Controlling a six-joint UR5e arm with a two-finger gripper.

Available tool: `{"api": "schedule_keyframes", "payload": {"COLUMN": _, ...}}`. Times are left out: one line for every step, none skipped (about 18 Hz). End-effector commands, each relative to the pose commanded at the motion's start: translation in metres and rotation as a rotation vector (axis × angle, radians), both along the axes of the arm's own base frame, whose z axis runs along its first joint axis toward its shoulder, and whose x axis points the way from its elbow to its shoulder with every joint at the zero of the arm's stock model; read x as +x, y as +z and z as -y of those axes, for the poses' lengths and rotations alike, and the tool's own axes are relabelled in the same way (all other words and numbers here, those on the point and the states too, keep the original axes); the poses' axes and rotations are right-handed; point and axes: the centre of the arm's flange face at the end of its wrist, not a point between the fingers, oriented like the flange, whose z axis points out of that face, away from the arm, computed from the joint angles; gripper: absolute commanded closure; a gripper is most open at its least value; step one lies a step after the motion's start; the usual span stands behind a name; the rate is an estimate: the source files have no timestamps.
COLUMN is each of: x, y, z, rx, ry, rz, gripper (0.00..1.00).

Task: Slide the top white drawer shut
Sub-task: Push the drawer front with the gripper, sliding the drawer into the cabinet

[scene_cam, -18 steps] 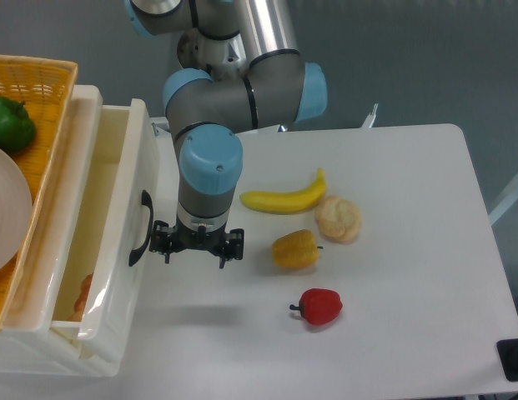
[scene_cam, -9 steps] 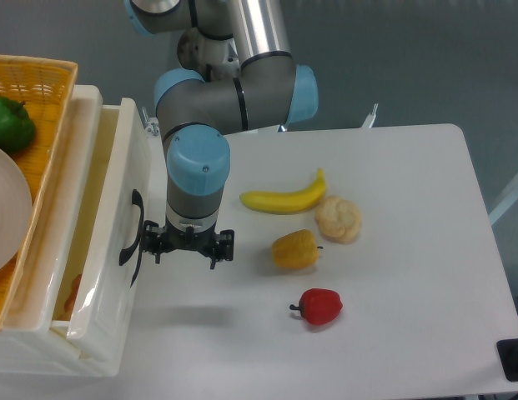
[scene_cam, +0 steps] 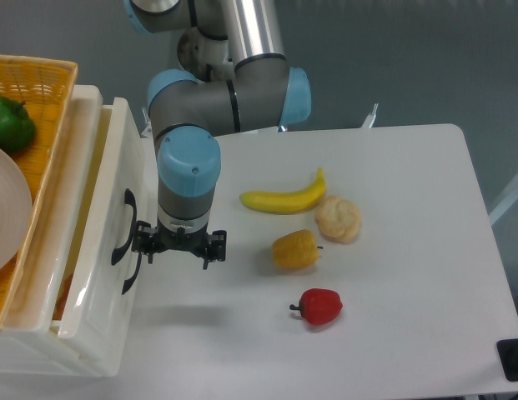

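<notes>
top white drawer [scene_cam: 100, 208] pushed further in, gripper [scene_cam: 177, 247] following

**Counts by kind**

One banana [scene_cam: 283, 200]. One bread roll [scene_cam: 338, 218]. Three peppers: yellow [scene_cam: 296, 249], red [scene_cam: 319, 306], green [scene_cam: 10, 123]. One basket [scene_cam: 42, 75]. One plate [scene_cam: 8, 217]. Two black handles: upper [scene_cam: 123, 230], lower [scene_cam: 132, 271], partly hidden. One drawer [scene_cam: 108, 179] seen open. One arm [scene_cam: 217, 93], one gripper [scene_cam: 178, 246]. One table [scene_cam: 409, 250].

Gripper [scene_cam: 178, 247] points down, pressed against the top white drawer [scene_cam: 104, 242] front by its handle. Drawer is partly open.
</notes>
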Motion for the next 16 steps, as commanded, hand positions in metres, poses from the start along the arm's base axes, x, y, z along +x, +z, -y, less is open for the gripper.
{"api": "schedule_keyframes", "payload": {"x": 0.0009, "y": 0.0, "z": -0.0004, "rx": 0.0, "ry": -0.002, "rz": 0.0, "gripper": 0.0}}
{"api": "schedule_keyframes", "payload": {"x": 0.001, "y": 0.0, "z": -0.0005, "rx": 0.001, "ry": 0.0, "rz": 0.001, "gripper": 0.0}}
{"api": "schedule_keyframes", "payload": {"x": 0.0039, "y": 0.0001, "z": -0.0018, "rx": 0.002, "ry": -0.003, "rz": 0.004, "gripper": 0.0}}
{"api": "schedule_keyframes", "payload": {"x": 0.0037, "y": 0.0008, "z": -0.0021, "rx": 0.003, "ry": -0.002, "rz": 0.003, "gripper": 0.0}}
{"api": "schedule_keyframes", "payload": {"x": 0.0046, "y": 0.0008, "z": -0.0025, "rx": 0.003, "ry": -0.002, "rz": 0.004, "gripper": 0.0}}
{"api": "schedule_keyframes", "payload": {"x": 0.0047, "y": 0.0008, "z": -0.0025, "rx": 0.003, "ry": 0.0, "rz": 0.004, "gripper": 0.0}}
{"api": "schedule_keyframes", "payload": {"x": 0.0045, "y": -0.0001, "z": -0.0027, "rx": 0.002, "ry": 0.0, "rz": 0.005, "gripper": 0.0}}
{"api": "schedule_keyframes", "payload": {"x": 0.0045, "y": -0.0001, "z": -0.0027, "rx": 0.002, "ry": 0.0, "rz": 0.005, "gripper": 0.0}}
{"api": "schedule_keyframes", "payload": {"x": 0.0046, "y": -0.0003, "z": -0.0026, "rx": 0.001, "ry": 0.0, "rz": 0.006, "gripper": 0.0}}
{"api": "schedule_keyframes", "payload": {"x": 0.0046, "y": -0.001, "z": -0.0031, "rx": 0.002, "ry": 0.001, "rz": 0.008, "gripper": 0.0}}
{"api": "schedule_keyframes", "payload": {"x": 0.0057, "y": -0.001, "z": -0.0037, "rx": 0.003, "ry": 0.01, "rz": 0.012, "gripper": 0.0}}
{"api": "schedule_keyframes", "payload": {"x": 0.0056, "y": -0.0002, "z": -0.004, "rx": 0.004, "ry": 0.016, "rz": 0.014, "gripper": 0.0}}
{"api": "schedule_keyframes", "payload": {"x": 0.0056, "y": -0.0002, "z": -0.004, "rx": 0.004, "ry": 0.017, "rz": 0.014, "gripper": 0.0}}
{"api": "schedule_keyframes", "payload": {"x": 0.0082, "y": -0.0012, "z": -0.0054, "rx": 0.002, "ry": 0.013, "rz": 0.015, "gripper": 0.0}}
{"api": "schedule_keyframes", "payload": {"x": 0.0092, "y": -0.0012, "z": -0.0059, "rx": 0.003, "ry": 0.013, "rz": 0.016, "gripper": 0.0}}
{"api": "schedule_keyframes", "payload": {"x": 0.0094, "y": -0.0002, "z": -0.0057, "rx": 0.005, "ry": 0.011, "rz": 0.015, "gripper": 0.0}}
